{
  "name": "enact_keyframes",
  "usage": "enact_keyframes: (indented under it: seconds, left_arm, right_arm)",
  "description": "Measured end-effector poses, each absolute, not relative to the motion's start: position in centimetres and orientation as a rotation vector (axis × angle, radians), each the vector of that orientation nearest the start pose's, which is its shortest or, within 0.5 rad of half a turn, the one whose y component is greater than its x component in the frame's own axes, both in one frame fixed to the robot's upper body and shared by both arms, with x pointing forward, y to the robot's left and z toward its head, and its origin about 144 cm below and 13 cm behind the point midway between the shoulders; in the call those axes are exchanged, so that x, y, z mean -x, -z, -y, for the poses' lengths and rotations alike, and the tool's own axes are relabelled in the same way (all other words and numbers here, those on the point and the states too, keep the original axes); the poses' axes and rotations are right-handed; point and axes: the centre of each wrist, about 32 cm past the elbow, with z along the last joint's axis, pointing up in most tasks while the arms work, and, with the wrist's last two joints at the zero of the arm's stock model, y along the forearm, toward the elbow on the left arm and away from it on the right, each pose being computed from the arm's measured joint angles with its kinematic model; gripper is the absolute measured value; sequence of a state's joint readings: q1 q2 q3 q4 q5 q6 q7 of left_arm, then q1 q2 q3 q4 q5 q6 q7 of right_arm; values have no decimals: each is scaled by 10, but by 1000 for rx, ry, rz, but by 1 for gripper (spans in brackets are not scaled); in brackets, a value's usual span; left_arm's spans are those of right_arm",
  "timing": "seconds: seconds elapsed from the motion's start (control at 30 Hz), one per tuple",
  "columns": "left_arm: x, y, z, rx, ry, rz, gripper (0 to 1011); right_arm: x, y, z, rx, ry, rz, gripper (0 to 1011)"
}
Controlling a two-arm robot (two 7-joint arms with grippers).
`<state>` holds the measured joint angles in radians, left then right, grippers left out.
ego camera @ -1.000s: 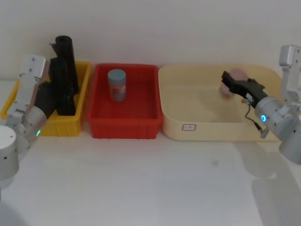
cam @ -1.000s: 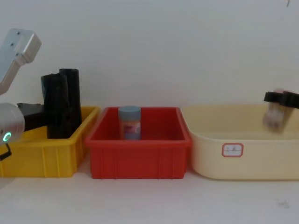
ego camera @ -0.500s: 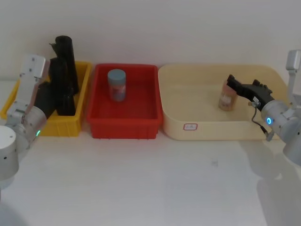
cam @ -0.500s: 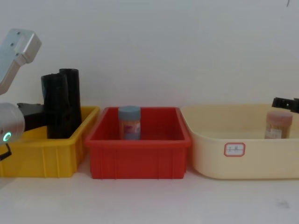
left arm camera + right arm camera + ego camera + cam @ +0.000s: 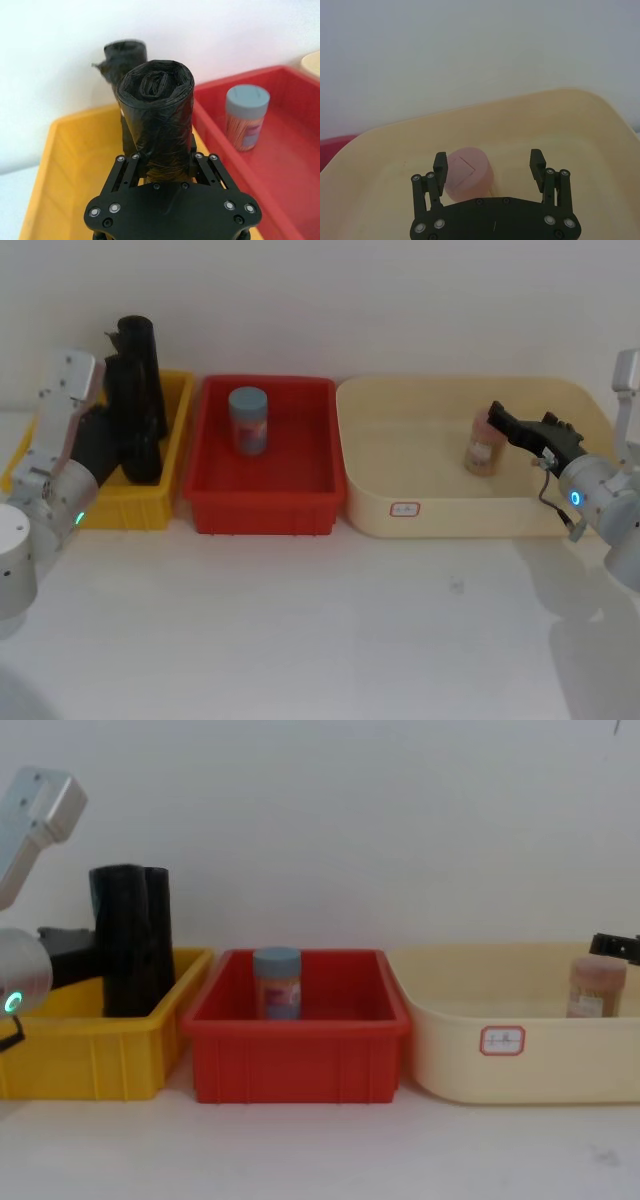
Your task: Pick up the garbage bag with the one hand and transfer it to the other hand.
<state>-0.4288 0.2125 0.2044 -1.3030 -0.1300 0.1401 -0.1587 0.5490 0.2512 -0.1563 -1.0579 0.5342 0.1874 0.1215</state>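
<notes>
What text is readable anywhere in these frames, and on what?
None legible.
Red-bordered white sticker on the cream tub front: marks too small to read.
Label on the blue-lidded jar in the red bin: blurred.
Label on the pink-lidded jar: blurred.

Thick matte black roll of plastic bags [image 5: 159, 115] stands upright, clamped within the plain black left gripper [image 5: 159, 162]. Thin black right gripper [image 5: 490, 167] gapes, well apart.

The garbage bag [image 5: 159, 112] hid the left gripper's [image 5: 161, 166] fingertips from us; we could not read the cream tub's [image 5: 448, 1060] small label [image 5: 502, 1040]; the chest view's edge cut the right gripper [image 5: 612, 946].
</notes>
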Motion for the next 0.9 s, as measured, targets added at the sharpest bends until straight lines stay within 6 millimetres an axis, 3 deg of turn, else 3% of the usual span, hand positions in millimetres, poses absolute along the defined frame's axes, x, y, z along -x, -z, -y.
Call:
enact_keyframes:
  seconds: [0.53,0.9]
  left_arm:
    - [-568,-1258,-247,-36,-1150,201,402]
    - [-575,-1283,-240,-32,-1040,241,402]
  right_arm:
    - [-605,-1201,298,-75,1411,-308,1001]
    - [-598,-1212,296,-131,1393,-214,1001]
